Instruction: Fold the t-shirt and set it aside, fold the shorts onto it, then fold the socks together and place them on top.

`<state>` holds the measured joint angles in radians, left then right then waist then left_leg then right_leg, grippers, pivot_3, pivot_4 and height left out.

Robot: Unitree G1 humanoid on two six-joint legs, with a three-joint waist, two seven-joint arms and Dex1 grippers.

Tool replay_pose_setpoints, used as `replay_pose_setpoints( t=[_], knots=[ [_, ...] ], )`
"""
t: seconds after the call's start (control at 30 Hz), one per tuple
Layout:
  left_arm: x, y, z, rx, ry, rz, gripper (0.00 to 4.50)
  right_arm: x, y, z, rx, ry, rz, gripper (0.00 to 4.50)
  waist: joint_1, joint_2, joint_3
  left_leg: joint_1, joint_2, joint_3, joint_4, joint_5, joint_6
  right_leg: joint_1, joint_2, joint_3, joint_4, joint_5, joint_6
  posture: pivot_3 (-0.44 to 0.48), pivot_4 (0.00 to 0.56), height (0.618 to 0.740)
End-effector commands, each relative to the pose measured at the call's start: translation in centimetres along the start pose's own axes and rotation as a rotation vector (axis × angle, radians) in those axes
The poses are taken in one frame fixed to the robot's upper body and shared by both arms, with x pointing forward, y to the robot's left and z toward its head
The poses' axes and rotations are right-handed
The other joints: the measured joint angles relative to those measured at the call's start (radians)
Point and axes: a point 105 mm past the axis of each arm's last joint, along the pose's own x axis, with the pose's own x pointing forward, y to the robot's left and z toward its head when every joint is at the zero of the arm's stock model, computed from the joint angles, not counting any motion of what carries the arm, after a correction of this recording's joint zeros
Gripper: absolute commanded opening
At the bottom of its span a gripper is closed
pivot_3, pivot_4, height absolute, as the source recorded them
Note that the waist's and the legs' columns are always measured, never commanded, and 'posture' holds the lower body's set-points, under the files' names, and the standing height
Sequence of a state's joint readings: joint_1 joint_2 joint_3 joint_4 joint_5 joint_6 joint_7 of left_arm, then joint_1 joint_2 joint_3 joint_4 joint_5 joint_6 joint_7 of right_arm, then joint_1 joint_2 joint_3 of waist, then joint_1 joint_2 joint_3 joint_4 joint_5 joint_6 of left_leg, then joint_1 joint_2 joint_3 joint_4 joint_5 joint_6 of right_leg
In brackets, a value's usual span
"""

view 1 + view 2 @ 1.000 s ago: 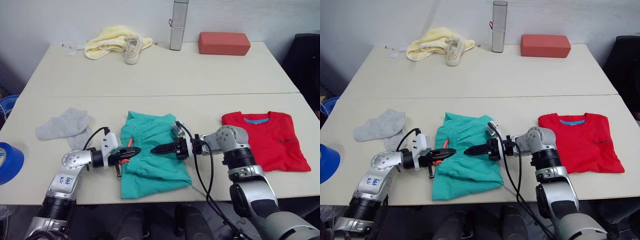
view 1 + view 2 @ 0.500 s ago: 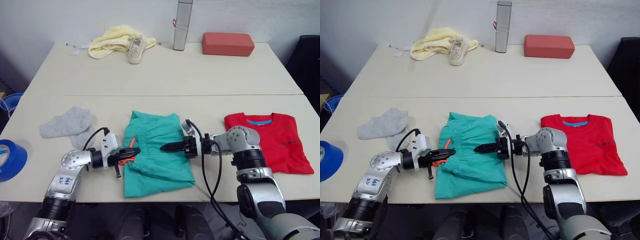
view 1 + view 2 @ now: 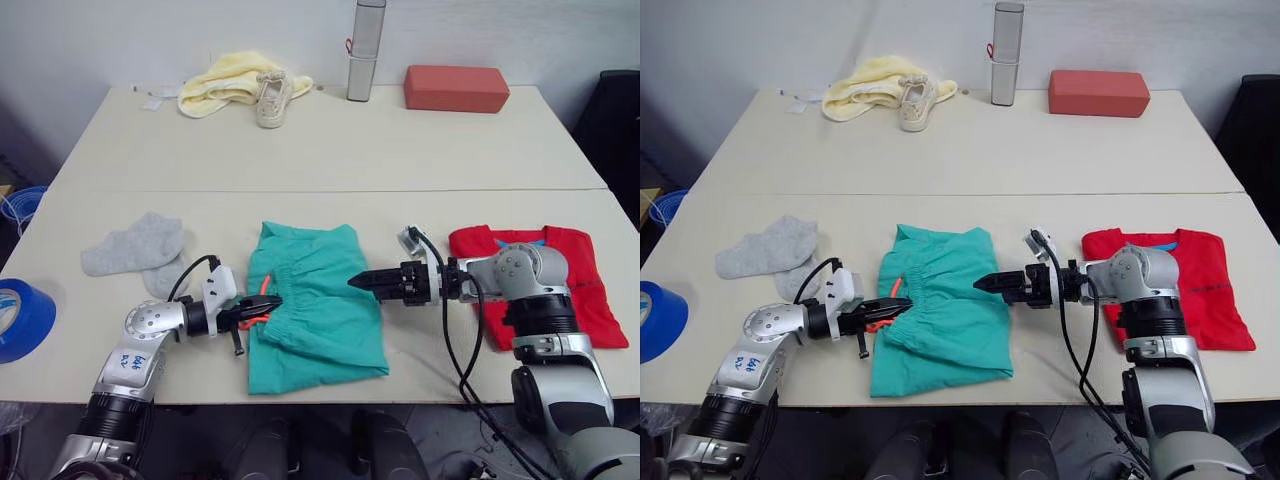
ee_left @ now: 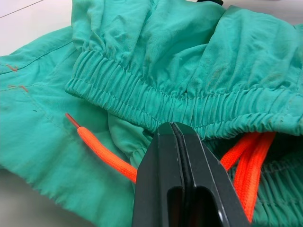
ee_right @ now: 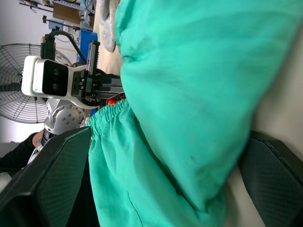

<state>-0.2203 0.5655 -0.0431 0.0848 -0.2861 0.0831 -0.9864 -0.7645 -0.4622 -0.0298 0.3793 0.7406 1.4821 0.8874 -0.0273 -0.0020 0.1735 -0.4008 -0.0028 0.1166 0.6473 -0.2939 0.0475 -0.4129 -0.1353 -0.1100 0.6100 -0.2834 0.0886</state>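
Teal shorts (image 3: 312, 303) are laid folded at table's near edge, centre. L gripper (image 3: 262, 308), fingers pressed together, is nipped at waistband by orange drawstring (image 4: 104, 156), 9 o'clock side. R gripper (image 3: 362, 283), fingers spread wide, is held at 3 o'clock edge. Red t-shirt (image 3: 575, 280) is seen farther at 3 o'clock, grey socks (image 3: 135, 247) at 9, sneaker (image 3: 268, 98) at far 11

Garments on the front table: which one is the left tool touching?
The teal-green shorts in the middle; the left tool sits at their waistband by the orange drawstring. The grey socks and red t-shirt lie apart.
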Motion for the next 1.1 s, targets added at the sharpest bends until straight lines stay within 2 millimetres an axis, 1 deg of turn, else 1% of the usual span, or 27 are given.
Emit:
replay_pose_setpoints(
  t=[0.03, 0.13, 0.23, 0.3, 0.33, 0.4, 0.47, 0.6, 0.63, 0.7, 0.77, 0.87, 0.9, 0.97, 1.07, 1.1],
  knots=[
    [0.4, -0.7, -1.4, -0.036, 0.046, -0.025, 0.00, 1.5, -0.6, -0.7, 0.010, 0.033, -0.013, 4.49, 0.000, 0.000, 0.000, 0.000, 0.000, 0.000, 0.000, 0.000, 0.001, 0.000, 0.000, 0.000, 0.000, 0.000, 0.000, 0.000, 0.150, 0.740],
    [0.4, -0.6, -1.4, -0.034, 0.046, -0.028, 0.00, 2.7, -0.4, -1.3, 0.021, 0.065, 0.007, 4.49, -0.003, 0.000, 0.000, 0.001, 0.000, 0.000, 0.000, -0.001, 0.001, 0.000, 0.000, 0.000, 0.001, 0.000, 0.000, 0.000, 0.150, 0.740],
    [0.3, -0.7, -1.3, -0.033, 0.047, -0.029, 0.00, 3.6, 0.0, -1.4, 0.037, 0.075, 0.033, 3.84, -0.003, 0.000, 0.000, 0.001, 0.000, 0.000, 0.000, 0.000, -0.001, 0.000, 0.000, 0.000, 0.001, 0.000, 0.000, 0.000, 0.150, 0.740],
    [0.1, -0.7, -1.3, -0.033, 0.048, -0.026, 0.00, 3.8, 0.2, -1.3, 0.046, 0.073, 0.044, 3.22, -0.003, 0.000, 0.000, 0.001, 0.000, 0.000, 0.000, 0.001, -0.001, 0.000, 0.000, 0.000, 0.001, 0.000, 0.000, 0.000, 0.150, 0.740],
    [0.0, -0.7, -1.3, -0.033, 0.049, -0.024, 0.00, 3.7, 0.3, -1.3, 0.049, 0.072, 0.049, 2.73, -0.003, 0.000, 0.000, 0.001, 0.000, 0.000, 0.000, 0.001, -0.001, 0.000, 0.000, 0.000, 0.000, 0.000, 0.000, 0.000, 0.150, 0.740],
    [-0.1, -0.7, -1.4, -0.035, 0.053, -0.020, 0.00, 3.6, 0.2, -1.1, 0.056, 0.067, 0.047, 2.16, -0.003, 0.000, 0.000, 0.000, 0.000, 0.000, 0.000, 0.001, -0.001, 0.000, 0.000, 0.000, 0.000, 0.000, 0.000, 0.000, 0.150, 0.740],
    [-0.3, -0.7, -1.5, -0.036, 0.055, -0.017, 0.00, 3.4, 0.3, -1.1, 0.061, 0.063, 0.051, 1.42, -0.003, 0.000, 0.000, 0.000, 0.000, 0.000, 0.000, 0.000, -0.001, 0.000, 0.000, 0.000, -0.001, 0.000, 0.000, 0.000, 0.150, 0.740],
    [-0.4, -0.7, -1.5, -0.036, 0.058, -0.015, 0.00, 2.9, 0.5, -0.8, 0.065, 0.051, 0.069, 0.13, -0.004, 0.000, -0.001, 0.001, 0.000, 0.000, 0.000, 0.000, 0.000, 0.001, 0.000, 0.000, 0.000, 0.000, 0.000, 0.000, 0.150, 0.740],
    [-0.4, -0.7, -1.6, -0.036, 0.058, -0.014, 0.00, 2.9, 0.5, -0.8, 0.062, 0.046, 0.067, 0.05, -0.003, 0.000, -0.001, 0.002, 0.000, 0.000, 0.000, -0.001, 0.002, 0.001, 0.000, 0.000, 0.000, 0.000, 0.000, 0.000, 0.150, 0.740],
    [-0.5, -0.7, -1.4, -0.031, 0.050, -0.011, 0.00, 2.4, 0.9, -0.2, 0.057, 0.015, 0.078, 0.05, -0.002, 0.000, -0.001, 0.002, 0.000, 0.000, 0.000, -0.002, 0.003, 0.001, 0.000, 0.000, 0.000, 0.000, 0.000, 0.000, 0.150, 0.740],
    [-0.7, -0.6, -0.3, -0.022, -0.011, -0.012, 0.00, 1.5, 2.1, 0.8, 0.038, -0.041, 0.134, 0.05, -0.002, 0.000, 0.000, 0.001, 0.000, 0.000, 0.000, -0.002, 0.003, 0.001, 0.000, 0.000, 0.000, 0.000, 0.000, 0.000, 0.150, 0.740],
    [-1.4, -1.0, 2.4, -0.027, -0.164, -0.041, 0.00, -0.1, 4.1, 1.7, 0.011, -0.109, 0.226, 0.05, -0.001, 0.002, 0.001, -0.003, 0.000, 0.000, 0.000, 0.000, -0.001, -0.002, 0.000, 0.000, -0.001, 0.000, 0.000, 0.000, 0.150, 0.740],
    [-1.7, -1.1, 3.7, -0.039, -0.225, -0.055, 0.00, -0.9, 4.7, 2.0, -0.003, -0.141, 0.251, 0.05, 0.000, 0.002, 0.001, -0.004, 0.000, 0.000, -0.001, 0.000, -0.001, -0.003, 0.000, 0.000, -0.001, 0.000, 0.000, 0.000, 0.150, 0.740],
    [-2.1, -1.4, 5.4, -0.041, -0.293, -0.075, 0.00, -2.2, 5.4, 2.3, -0.031, -0.192, 0.279, 0.05, 0.001, 0.002, 0.002, -0.006, 0.000, -0.001, -0.001, 0.000, 0.000, -0.004, 0.000, -0.001, -0.001, 0.000, 0.000, 0.000, 0.150, 0.740],
    [-2.2, -1.0, 8.6, -0.022, -0.409, -0.065, 0.00, -4.9, 6.3, 3.9, -0.079, -0.348, 0.283, 0.05, 0.001, 0.002, 0.002, -0.006, 0.000, -0.002, 0.000, 0.001, 0.004, -0.001, 0.000, -0.003, -0.003, 0.001, 0.001, 0.000, 0.150, 0.740],
    [-2.2, -0.9, 9.2, -0.025, -0.433, -0.062, 0.00, -5.5, 6.6, 4.2, -0.089, -0.386, 0.281, 0.05, 0.002, 0.002, 0.002, -0.006, 0.000, -0.002, 0.000, 0.001, 0.005, 0.000, 0.000, -0.003, -0.004, 0.001, 0.002, 0.000, 0.150, 0.740]
  ],
)
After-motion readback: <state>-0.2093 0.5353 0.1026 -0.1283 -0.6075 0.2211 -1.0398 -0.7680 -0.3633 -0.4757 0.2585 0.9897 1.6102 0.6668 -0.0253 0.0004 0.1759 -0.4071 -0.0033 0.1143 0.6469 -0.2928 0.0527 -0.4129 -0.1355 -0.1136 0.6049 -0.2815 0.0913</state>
